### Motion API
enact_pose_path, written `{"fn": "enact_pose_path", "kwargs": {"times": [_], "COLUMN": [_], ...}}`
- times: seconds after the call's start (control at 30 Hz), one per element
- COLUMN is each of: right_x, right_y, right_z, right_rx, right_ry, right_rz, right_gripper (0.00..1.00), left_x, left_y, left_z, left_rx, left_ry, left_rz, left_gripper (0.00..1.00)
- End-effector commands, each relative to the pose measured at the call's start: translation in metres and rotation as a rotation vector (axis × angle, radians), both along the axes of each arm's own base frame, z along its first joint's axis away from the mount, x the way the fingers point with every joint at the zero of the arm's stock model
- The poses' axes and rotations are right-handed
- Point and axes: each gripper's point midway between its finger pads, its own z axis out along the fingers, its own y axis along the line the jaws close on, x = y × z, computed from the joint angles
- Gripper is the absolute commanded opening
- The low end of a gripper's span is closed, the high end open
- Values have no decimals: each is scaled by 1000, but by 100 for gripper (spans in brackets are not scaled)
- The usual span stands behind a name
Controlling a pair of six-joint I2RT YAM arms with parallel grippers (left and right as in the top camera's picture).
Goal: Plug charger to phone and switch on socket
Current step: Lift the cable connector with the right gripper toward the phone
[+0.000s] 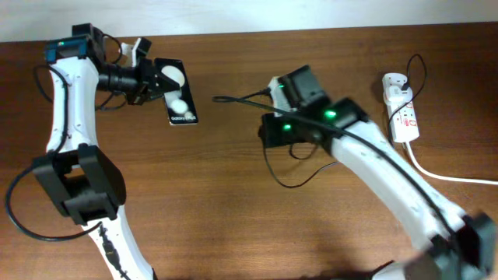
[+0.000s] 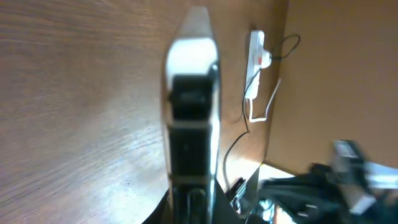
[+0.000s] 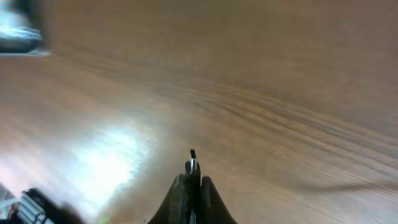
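Grip on both sides

Right pincer (image 3: 193, 168) is pressed closed on the thin black charger cable (image 3: 193, 155), its plug tip poking out, well left of the small white oblong power strip (image 1: 401, 109). Left pincer (image 1: 153, 80) clamps the glossy black smartphone (image 1: 179, 97) by one long edge, farther left of that strip.

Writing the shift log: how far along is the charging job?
Done: left gripper holds the phone, right gripper pinches the charger plug. In hand: mating them; the tip is short of the phone. Left: plugging in, then switching the socket on.
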Motion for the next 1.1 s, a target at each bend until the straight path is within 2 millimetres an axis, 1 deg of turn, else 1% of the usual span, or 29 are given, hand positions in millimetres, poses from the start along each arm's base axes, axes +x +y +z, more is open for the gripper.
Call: {"fn": "enact_pose_path", "kwargs": {"times": [0.0,0.07,0.1,0.17,0.2,0.27,0.4,0.47,0.53,0.57,0.6,0.63,0.7,0.73,0.87,0.9,0.93,1.03,1.07], "right_x": [-13,-19,-24,-37,-42,-49,-58,-58,-61,-64,-67,-70,-74,-74,-69,-66,-64,-56,-52], "right_y": [-18,-28,-32,-31,-33,-38,-45,-50,-45,-38,-34,-31,-28,-28,-27,-24,-17,12,19], "right_z": [58,73,81,93,95,91,85,74,66,59,53,44,36,33,29,30,32,39,39], "right_rx": [75,97,118,173,187,210,269,322,396,451,484,516,552,551,555,563,575,628,641], "right_ry": [-127,-149,-164,-175,-167,-144,-136,-138,-136,-157,-161,-160,-155,-148,-140,-142,-148,-169,-168], "right_rz": [35,21,39,99,107,107,121,120,158,223,251,275,301,299,293,292,302,344,347], "right_gripper": [4,4,4,4,4,4,4,4,4,4,4,4,4,4,4,4,4,4,4], "left_x": [-6,-10,-12,-16,-18,-22,-23,-24,-24,-25,-25,-25,-25,-24,-26,-26,-26,-26,-27], "left_y": [-31,-44,-54,-68,-78,-90,-95,-99,-100,-100,-101,-102,-102,-102,-104,-104,-104,-105,-107], "left_z": [14,15,19,27,34,42,58,72,79,83,87,95,106,106,106,106,106,106,106], "left_rx": [-28,-32,-56,-103,-143,-198,-286,-365,-404,-428,-451,-499,-560,-560,-562,-563,-565,-568,-569], "left_ry": [-85,-109,-147,-192,-227,-261,-313,-376,-394,-399,-404,-419,-438,-441,-432,-420,-403,-390,-386], "left_rz": [-105,-149,-190,-236,-267,-297,-310,-325,-325,-322,-320,-316,-312,-313,-314,-311,-306,-306,-309], "left_gripper": [0,0,0,0,0,0,0,0,0,0,0,0,0,0,0,0,0,0,0]}}
